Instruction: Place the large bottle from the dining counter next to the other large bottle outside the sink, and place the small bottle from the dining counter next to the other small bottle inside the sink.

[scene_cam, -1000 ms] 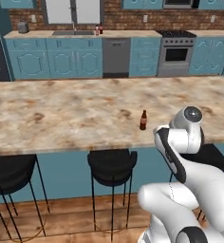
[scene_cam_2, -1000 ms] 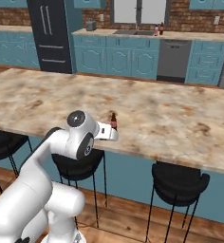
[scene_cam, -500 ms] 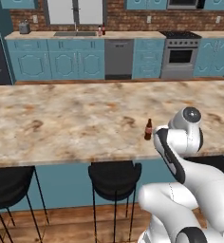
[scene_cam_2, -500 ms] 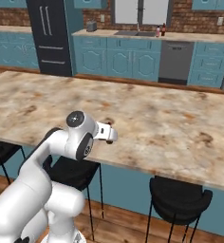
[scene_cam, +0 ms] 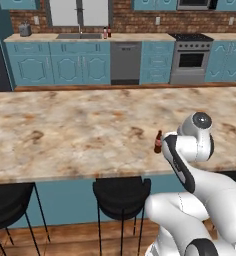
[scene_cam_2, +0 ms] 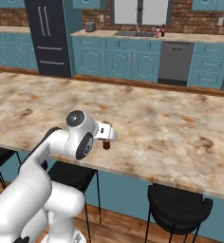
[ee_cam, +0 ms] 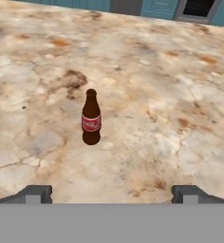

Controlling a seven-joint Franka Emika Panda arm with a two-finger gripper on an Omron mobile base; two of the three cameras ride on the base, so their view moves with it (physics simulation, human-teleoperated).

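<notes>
The small bottle (ee_cam: 91, 117), short, dark brown with a red label, stands upright on the marbled dining counter (ee_cam: 171, 95). My gripper (ee_cam: 111, 194) is open, its fingertips (ee_cam: 34, 193) spread wide and low in the hand view; the bottle is ahead, slightly left of centre, apart from them. From the base, the small bottle (scene_cam: 158, 142) shows just left of my arm, and half hidden behind my hand (scene_cam_2: 107, 133). Across the room the sink (scene_cam: 80, 36) sits in the wall counter. A pale pink large bottle (scene_cam: 105, 33) stands there beside the dark other large bottle (scene_cam: 109, 32).
Black stools (scene_cam: 121, 192) are tucked under the island's near edge. Behind the island run teal cabinets with a dishwasher (scene_cam: 126, 62), a stove (scene_cam: 191, 59) and a dark fridge (scene_cam_2: 50, 38). Bare stone top spreads around the bottle.
The whole picture has shifted, so the base has driven. The island and the small bottle now lie nearer the hand. The gripper stays open.
</notes>
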